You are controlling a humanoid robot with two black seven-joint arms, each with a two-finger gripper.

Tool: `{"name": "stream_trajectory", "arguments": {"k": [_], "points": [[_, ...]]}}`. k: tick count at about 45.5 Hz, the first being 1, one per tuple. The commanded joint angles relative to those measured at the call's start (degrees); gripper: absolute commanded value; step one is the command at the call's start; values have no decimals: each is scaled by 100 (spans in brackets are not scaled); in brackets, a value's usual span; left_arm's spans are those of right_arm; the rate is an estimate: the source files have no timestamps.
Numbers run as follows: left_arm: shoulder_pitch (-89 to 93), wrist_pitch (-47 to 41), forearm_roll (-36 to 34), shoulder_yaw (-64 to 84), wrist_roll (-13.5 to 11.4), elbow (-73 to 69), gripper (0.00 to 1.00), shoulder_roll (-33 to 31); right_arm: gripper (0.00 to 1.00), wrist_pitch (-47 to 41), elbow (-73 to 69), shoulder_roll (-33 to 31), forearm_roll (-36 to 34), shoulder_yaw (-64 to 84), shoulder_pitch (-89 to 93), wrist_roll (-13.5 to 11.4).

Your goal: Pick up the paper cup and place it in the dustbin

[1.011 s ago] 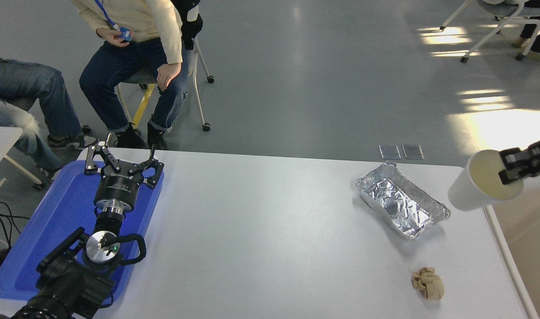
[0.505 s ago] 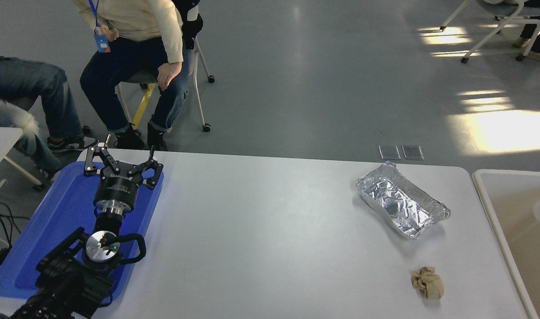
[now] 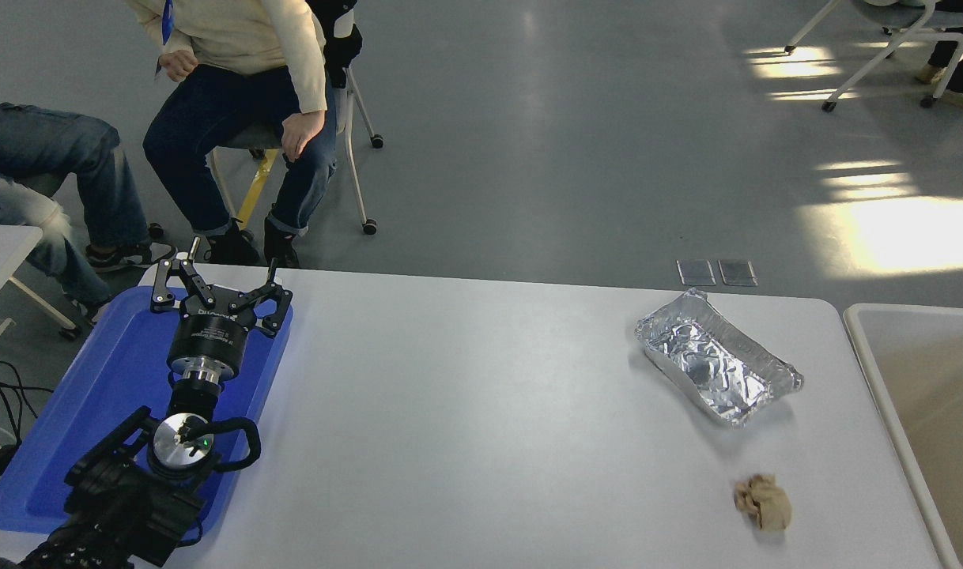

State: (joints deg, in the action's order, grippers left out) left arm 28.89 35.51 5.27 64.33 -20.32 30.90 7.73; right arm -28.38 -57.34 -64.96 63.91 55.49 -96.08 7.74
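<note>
1. Left pincer [image 3: 217,278] sits parked over the blue tray [image 3: 70,427], its fingers spread apart and holding nothing; your right pincer is outside the view.
2. White lettering runs across the pincer's black body, too small for you to read.
3. Dustbin [image 3: 873,371] stands far to the pincer's right, past the table [image 3: 466,427] edge, cut off by the picture's border; only its white rim and beige inside show.
4. You cannot see the paper cup anywhere.
5. Foil tray [image 3: 719,367] and crumpled brown paper ball [image 3: 763,503] lie on the table well right of the pincer, near the dustbin.
</note>
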Motion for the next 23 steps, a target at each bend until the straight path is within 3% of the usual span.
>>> {"name": "stream_trajectory", "arguments": {"k": [1,16,23], "points": [[2,-1,-8,0,2,4,100,0,0,588,1137,343,130,-1690,2286,17],[2,-1,-8,0,2,4,100,0,0,1897,2253,1275,16,-1769,3754,34],[2,-1,-8,0,2,4,100,0,0,2223,2798,1723,-431,-1813,4291,52]]}}
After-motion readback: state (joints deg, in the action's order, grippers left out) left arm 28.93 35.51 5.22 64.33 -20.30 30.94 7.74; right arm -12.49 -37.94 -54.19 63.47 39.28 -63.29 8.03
